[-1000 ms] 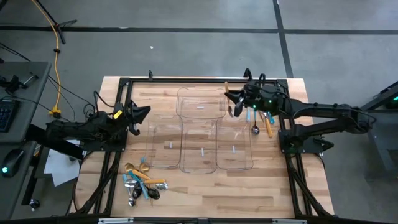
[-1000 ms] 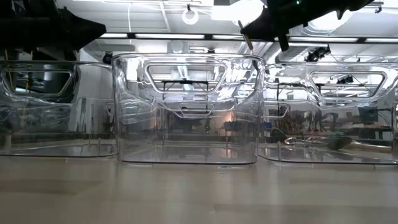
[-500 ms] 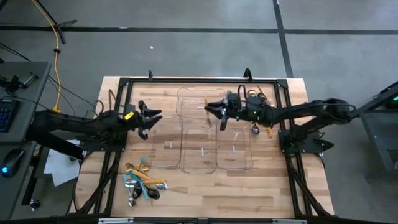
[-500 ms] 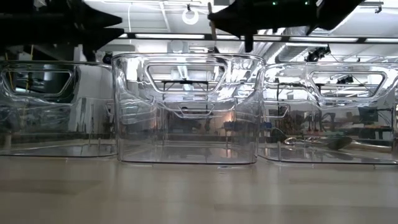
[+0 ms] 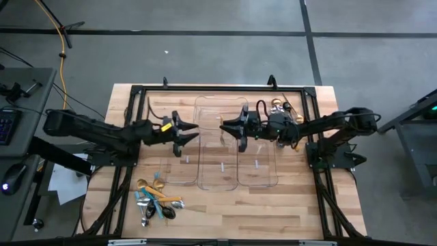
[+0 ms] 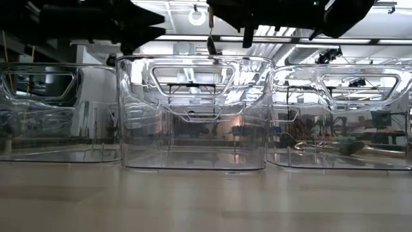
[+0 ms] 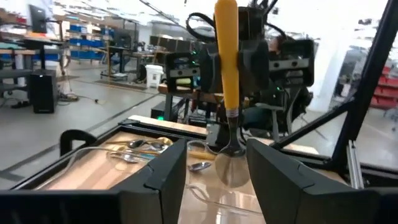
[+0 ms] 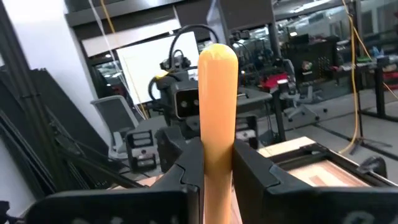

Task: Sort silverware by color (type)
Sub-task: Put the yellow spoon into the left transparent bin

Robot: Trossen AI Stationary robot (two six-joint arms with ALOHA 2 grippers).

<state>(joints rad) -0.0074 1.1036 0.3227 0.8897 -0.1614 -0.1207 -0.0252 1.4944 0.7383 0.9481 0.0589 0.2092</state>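
Both arms are now reaching farther in over the clear plastic trays, facing each other above the middle tray. Nearest the front edge of the wooden bench, a loose pile of silverware is lying left of the trays, gold and blue-handled pieces mixed. Over the trays, the left hand is spreading its fingers apart, holding nothing. Opposite it, the right hand is clamping a smooth, rounded orange-handled spoon. Farther right of the trays, more cutlery is resting.
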